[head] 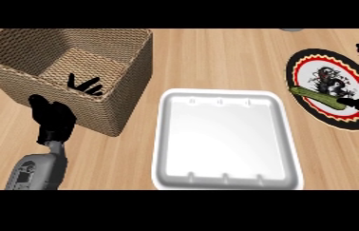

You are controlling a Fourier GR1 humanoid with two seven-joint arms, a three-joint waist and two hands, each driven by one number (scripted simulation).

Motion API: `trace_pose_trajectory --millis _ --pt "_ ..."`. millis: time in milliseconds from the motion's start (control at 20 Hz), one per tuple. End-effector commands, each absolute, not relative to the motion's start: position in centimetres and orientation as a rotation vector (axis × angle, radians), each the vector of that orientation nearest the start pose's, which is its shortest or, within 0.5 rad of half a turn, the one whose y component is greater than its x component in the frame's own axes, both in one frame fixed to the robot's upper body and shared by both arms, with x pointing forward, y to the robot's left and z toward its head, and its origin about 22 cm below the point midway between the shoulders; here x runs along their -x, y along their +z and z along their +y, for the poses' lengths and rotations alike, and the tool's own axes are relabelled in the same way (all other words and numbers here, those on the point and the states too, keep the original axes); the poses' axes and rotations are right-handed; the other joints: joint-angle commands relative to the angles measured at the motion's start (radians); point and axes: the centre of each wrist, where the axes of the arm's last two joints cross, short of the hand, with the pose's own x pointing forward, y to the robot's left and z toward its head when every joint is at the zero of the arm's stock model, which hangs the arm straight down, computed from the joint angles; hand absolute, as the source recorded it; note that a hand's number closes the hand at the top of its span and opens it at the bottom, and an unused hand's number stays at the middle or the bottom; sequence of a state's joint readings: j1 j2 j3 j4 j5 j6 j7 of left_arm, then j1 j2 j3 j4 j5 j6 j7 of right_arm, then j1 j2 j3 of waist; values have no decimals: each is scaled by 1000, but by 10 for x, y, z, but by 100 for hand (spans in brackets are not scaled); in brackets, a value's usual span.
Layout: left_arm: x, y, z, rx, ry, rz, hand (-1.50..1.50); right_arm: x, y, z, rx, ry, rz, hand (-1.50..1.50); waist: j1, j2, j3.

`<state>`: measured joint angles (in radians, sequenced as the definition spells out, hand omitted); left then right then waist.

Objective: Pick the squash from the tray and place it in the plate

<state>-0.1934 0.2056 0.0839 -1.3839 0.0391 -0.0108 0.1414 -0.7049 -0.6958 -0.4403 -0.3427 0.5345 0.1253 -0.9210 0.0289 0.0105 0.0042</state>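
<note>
Squash on unlettered, dragon-patterned plate

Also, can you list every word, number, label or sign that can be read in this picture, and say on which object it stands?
No readable text anywhere.
Plate: a black and red figure painted in the middle, a picture and not letters.
Tray: plain white, no label.
Basket: plain weave, no tag.
Squash, lying on the plate: no sticker.
Left hand and its forearm: no marking that can be read.
</note>
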Motion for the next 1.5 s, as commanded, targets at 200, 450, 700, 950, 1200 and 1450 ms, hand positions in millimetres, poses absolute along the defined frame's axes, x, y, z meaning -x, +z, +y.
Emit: trace_pose_trajectory --millis 200,450,700,950,1200,1450 --pt "-287 24 296 -176 -80 -1412 0 -337 68 -492 299 331 -1911 -150 -21 -8 -3" --pt "-287 19 283 -159 -91 -1411 0 -326 91 -518 74 278 -1765 -150 -20 -5 -2" --pt "-283 12 287 -176 -94 -1425 0 -301 94 -542 73 264 -1786 -150 -5 7 1" --pt "-288 31 279 -144 -95 -1438 0 -303 96 -541 99 254 -1812 -150 10 6 2" --pt "-284 21 280 -166 -95 -1427 0 -278 94 -560 135 242 -1811 -150 -2 5 2" --pt "-287 31 285 -134 -110 -1426 0 -276 102 -564 196 239 -1812 -150 13 10 4"
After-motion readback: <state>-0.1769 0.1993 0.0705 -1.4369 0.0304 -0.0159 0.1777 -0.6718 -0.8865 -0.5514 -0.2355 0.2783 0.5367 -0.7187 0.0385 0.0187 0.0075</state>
